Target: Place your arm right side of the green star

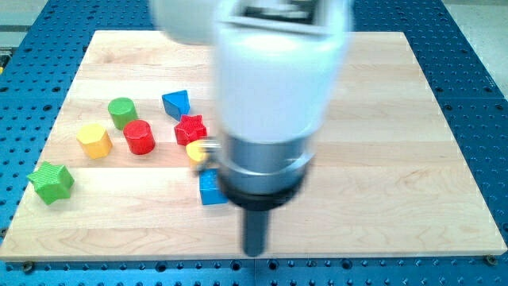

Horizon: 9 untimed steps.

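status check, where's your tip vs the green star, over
My tip near the board's bottom edge, centre, far to the view's right of the green star. Star at lower left, untouched. Blue block lies between, slightly above the direct line.

One camera view only — it looks steeply down on the whole counter (413,159) from near, with the blurred arm (274,95) close before it.

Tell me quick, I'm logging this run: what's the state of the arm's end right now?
No gripper: my tip holds nothing and touches no block.
It sits near the board's bottom edge, far to the view's right of the green star, below the blue cube.
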{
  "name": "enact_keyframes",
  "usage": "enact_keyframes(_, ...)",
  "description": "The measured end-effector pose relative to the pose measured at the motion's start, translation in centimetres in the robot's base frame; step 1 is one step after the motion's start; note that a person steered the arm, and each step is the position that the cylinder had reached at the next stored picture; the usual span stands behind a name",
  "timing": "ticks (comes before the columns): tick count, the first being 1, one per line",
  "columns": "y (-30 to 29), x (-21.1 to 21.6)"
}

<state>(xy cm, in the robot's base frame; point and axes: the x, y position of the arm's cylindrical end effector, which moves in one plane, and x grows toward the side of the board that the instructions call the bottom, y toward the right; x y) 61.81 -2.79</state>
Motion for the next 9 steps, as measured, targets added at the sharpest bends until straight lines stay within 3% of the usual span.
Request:
enact_keyframes(4, -4.1, -2.2)
enact_keyframes(5, -10.8, -5.1)
enact_keyframes(7, -18.4, -6.8)
enact_keyframes(9, -18.7, -14.5)
